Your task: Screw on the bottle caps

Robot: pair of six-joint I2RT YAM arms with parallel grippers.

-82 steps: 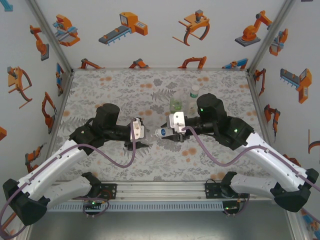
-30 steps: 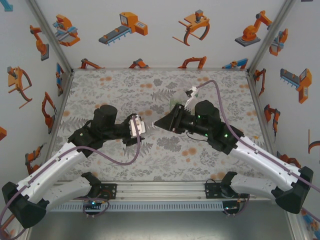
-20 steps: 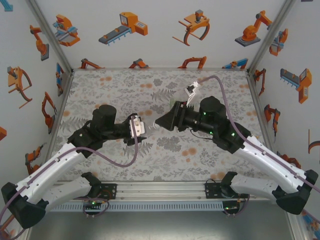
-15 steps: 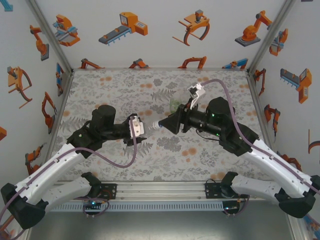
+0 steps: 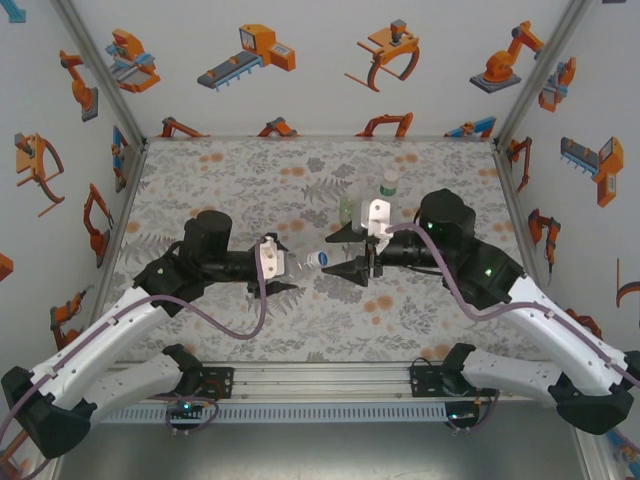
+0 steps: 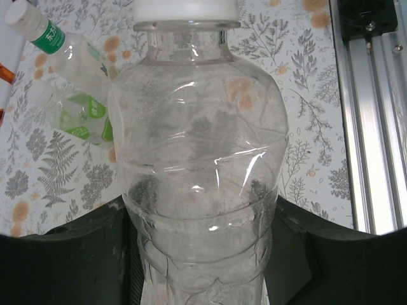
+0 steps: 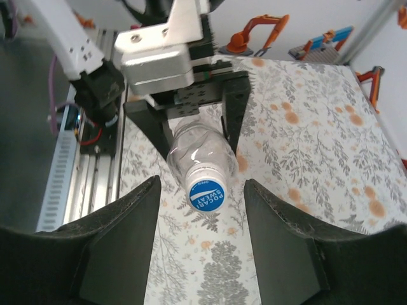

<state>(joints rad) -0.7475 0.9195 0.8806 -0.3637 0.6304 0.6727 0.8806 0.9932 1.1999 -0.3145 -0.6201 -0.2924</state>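
My left gripper [image 5: 288,270] is shut on a clear bottle [image 5: 300,262] and holds it level, neck toward the right arm. In the left wrist view the bottle [image 6: 197,165] stands between the dark fingers [image 6: 76,254], its cap [image 6: 184,7] at the top edge. The blue cap [image 7: 208,194] sits on the neck. My right gripper [image 7: 201,184] is open, one finger on either side of the cap and neither touching it. From above, the right gripper [image 5: 345,255] faces the blue cap [image 5: 314,260] across a small gap.
A green-tinted bottle [image 5: 350,207] and a white-capped bottle [image 5: 388,186] with a green label stand just behind the right gripper. The labelled bottle [image 6: 70,89] shows past the held one. The aluminium rail [image 5: 320,380] runs along the near table edge.
The right wrist has turned back from its twisted pose, its jaws have opened and it has risen slightly, off the cap. The left gripper and bottle have stayed put.
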